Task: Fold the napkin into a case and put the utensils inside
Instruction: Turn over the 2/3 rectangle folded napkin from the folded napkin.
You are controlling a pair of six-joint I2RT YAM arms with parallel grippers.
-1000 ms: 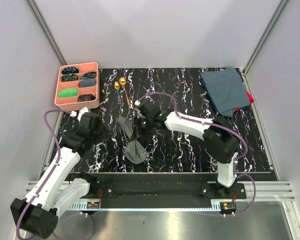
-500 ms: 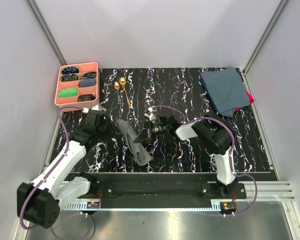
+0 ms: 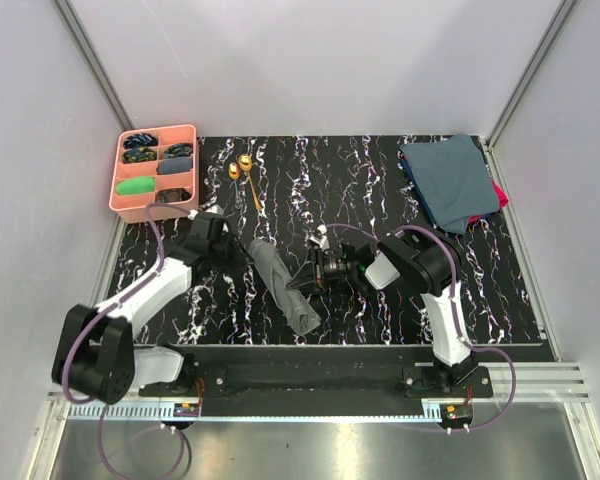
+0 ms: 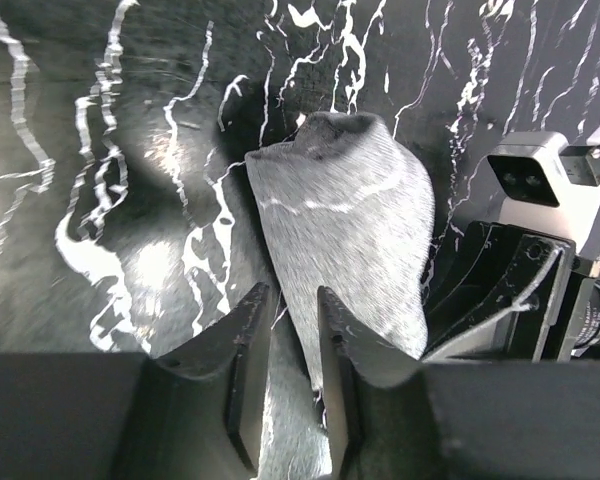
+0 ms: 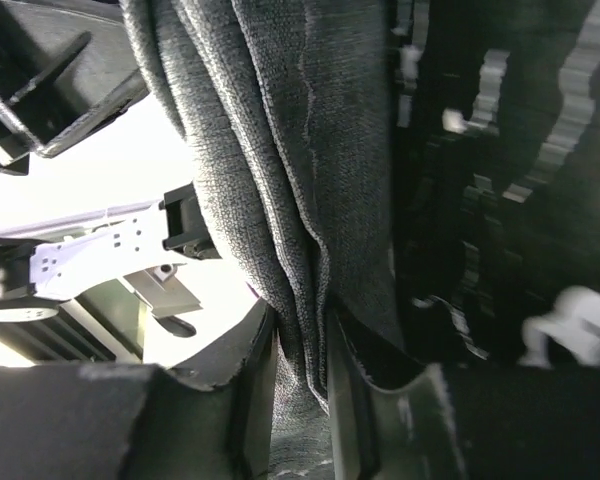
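Black, white-veined marble tabletop (image 3: 380, 200) carries the grey woven fabric napkin (image 3: 283, 290), gathered into a narrow strip that runs diagonally from far-left to near-right between the arms. The left gripper (image 3: 242, 250) pinches its far end, and the right gripper (image 3: 302, 281) is clamped on its right edge. The two small gold metal utensils (image 3: 243, 170) lie farther back, nearer the left arm, beside a pink compartment tray (image 3: 160, 129).

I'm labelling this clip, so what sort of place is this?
Probably a lab robot test cell: white panels on aluminium posts enclose a black marbled table, and the left arm and right arm are bolted to a rail at its near edge.
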